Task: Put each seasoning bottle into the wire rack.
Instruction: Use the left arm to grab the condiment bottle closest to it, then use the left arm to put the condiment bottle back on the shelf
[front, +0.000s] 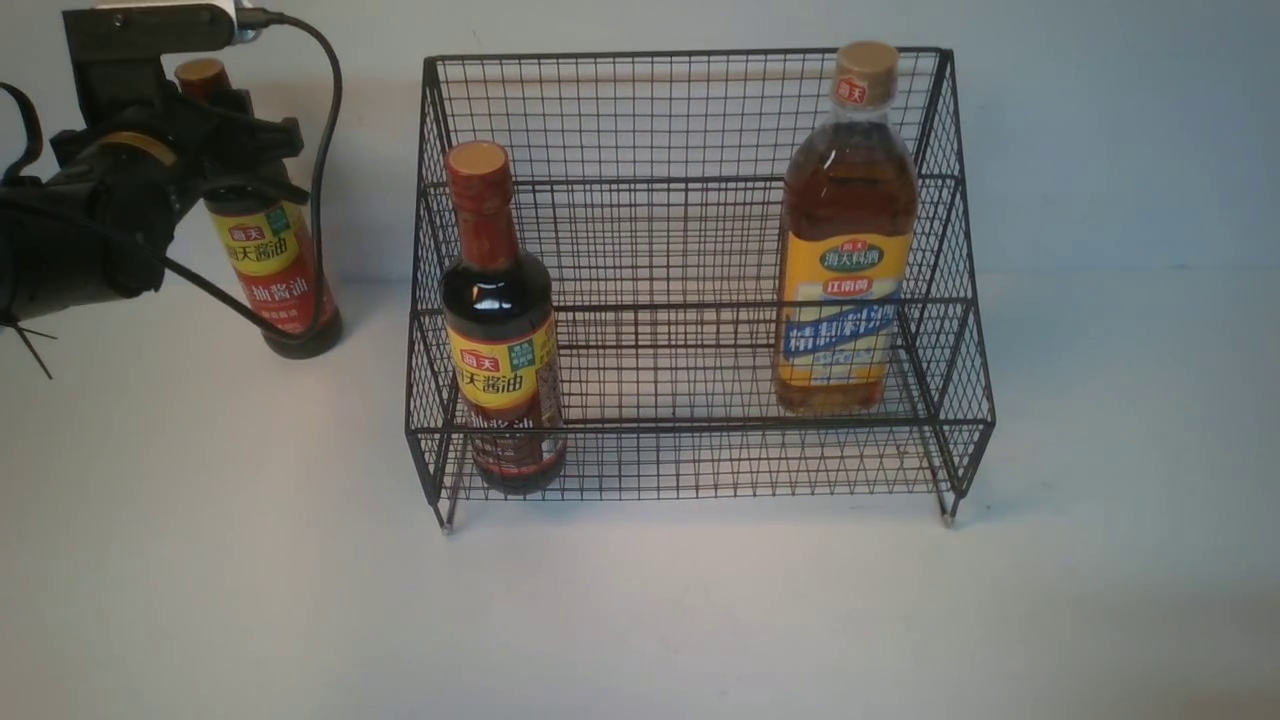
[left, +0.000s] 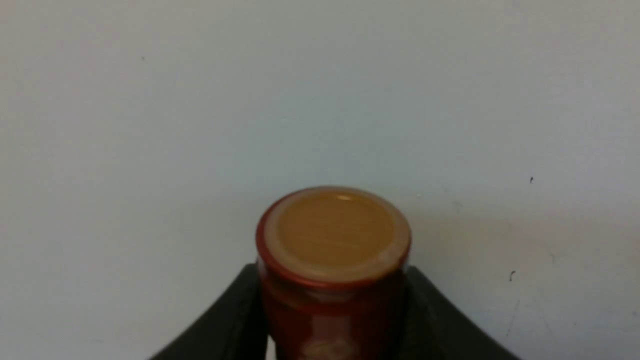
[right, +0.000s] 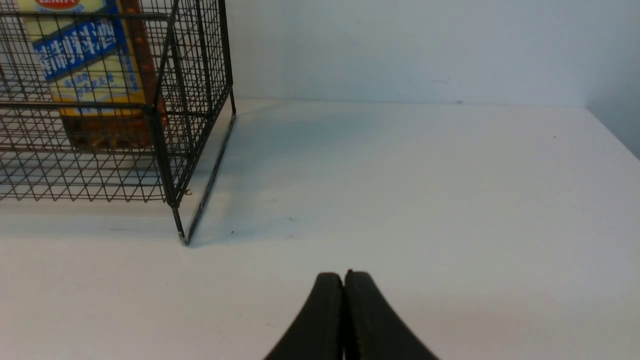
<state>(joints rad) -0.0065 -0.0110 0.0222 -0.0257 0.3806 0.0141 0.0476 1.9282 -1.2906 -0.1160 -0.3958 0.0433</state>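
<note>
A slim dark soy-sauce bottle (front: 275, 270) stands on the white table left of the black wire rack (front: 690, 120). My left gripper (front: 225, 150) is at its brown neck. In the left wrist view the fingers (left: 235, 310) press both sides of the neck under the tan cap (left: 334, 232). A second soy-sauce bottle (front: 500, 330) stands upright in the rack's front left corner. The larger amber bottle (front: 845, 250) stands upright at the rack's right side. My right gripper (right: 344, 275) is shut and empty above bare table, right of the rack's corner (right: 170, 125); it is out of the front view.
A black cable (front: 325, 150) loops from the left wrist down past the gripped bottle. A pale wall (front: 1100, 130) rises close behind the rack. The table's right edge (right: 612, 130) shows in the right wrist view.
</note>
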